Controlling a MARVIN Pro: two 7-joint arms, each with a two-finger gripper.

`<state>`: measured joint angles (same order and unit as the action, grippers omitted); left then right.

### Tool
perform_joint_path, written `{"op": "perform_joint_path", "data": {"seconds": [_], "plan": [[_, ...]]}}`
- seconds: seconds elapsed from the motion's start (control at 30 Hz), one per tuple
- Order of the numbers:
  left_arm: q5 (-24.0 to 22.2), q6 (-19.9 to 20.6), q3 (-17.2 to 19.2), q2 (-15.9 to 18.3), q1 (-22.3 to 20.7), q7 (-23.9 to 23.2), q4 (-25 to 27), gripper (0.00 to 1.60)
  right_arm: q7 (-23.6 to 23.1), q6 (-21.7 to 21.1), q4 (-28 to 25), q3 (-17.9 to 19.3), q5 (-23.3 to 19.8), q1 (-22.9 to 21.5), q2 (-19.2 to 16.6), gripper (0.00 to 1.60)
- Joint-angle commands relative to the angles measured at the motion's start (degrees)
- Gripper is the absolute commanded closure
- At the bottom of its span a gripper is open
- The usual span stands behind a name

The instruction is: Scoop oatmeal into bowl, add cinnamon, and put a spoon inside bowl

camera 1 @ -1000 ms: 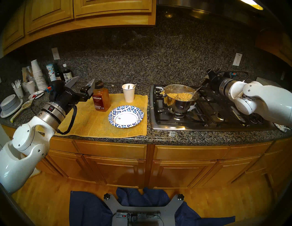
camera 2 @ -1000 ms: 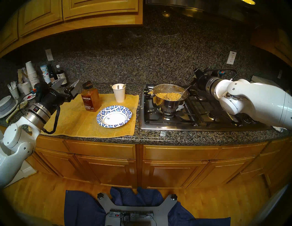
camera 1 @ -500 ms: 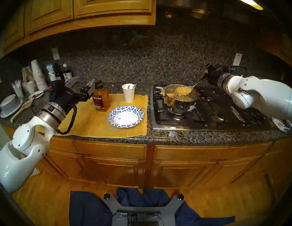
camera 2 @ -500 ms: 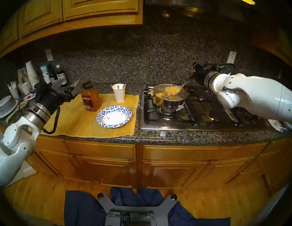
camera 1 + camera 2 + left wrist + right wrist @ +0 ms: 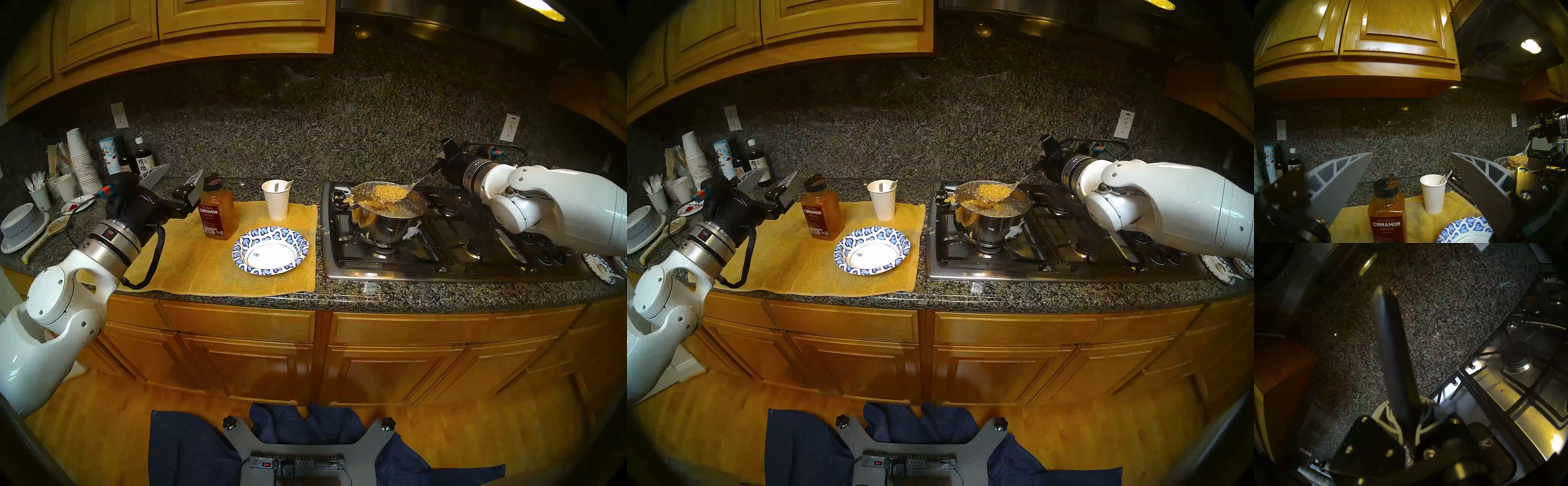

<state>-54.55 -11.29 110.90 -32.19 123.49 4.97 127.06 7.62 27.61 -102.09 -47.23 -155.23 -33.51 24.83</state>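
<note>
The right end effector (image 5: pixel 441 165), clamped on the serving spoon (image 5: pixel 412 188), holds oatmeal (image 5: pixel 389 193) over the pot (image 5: pixel 386 222); the bowl (image 5: pixel 270 250) near the worktop's front edge is empty, cinnamon (image 5: pixel 217 212) and spoon (image 5: pixel 288 185) untouched, left end effector (image 5: pixel 176 181) open.

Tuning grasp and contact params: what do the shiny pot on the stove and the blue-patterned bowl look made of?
Shiny round pot: polished metal, probably stainless steel; mirror reflections on its wall. Blue-and-white leaf-patterned bowl: likely paper, matte; thin printed rim, no glare.
</note>
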Motion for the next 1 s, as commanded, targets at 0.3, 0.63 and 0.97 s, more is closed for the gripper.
{"op": "perform_joint_path", "data": {"seconds": [0.3, 0.63, 0.97], "plan": [[0.13, -0.71, 1.31, 0.01, -0.99, -0.08, 0.69, 0.0, -3.07, 0.1, -0.94, 3.54, -2.87, -2.72, -1.86, 1.6], [0.13, -0.72, 1.32, 0.01, -0.99, -0.08, 0.69, 0.0, -3.68, -0.29, -0.84, 3.44, -3.91, -2.7, -2.06, 1.6], [0.13, -0.72, 1.31, 0.01, -0.99, -0.08, 0.69, 0.0, -4.45, -1.04, -0.31, 3.68, -5.05, -2.55, -1.82, 1.6]]}}
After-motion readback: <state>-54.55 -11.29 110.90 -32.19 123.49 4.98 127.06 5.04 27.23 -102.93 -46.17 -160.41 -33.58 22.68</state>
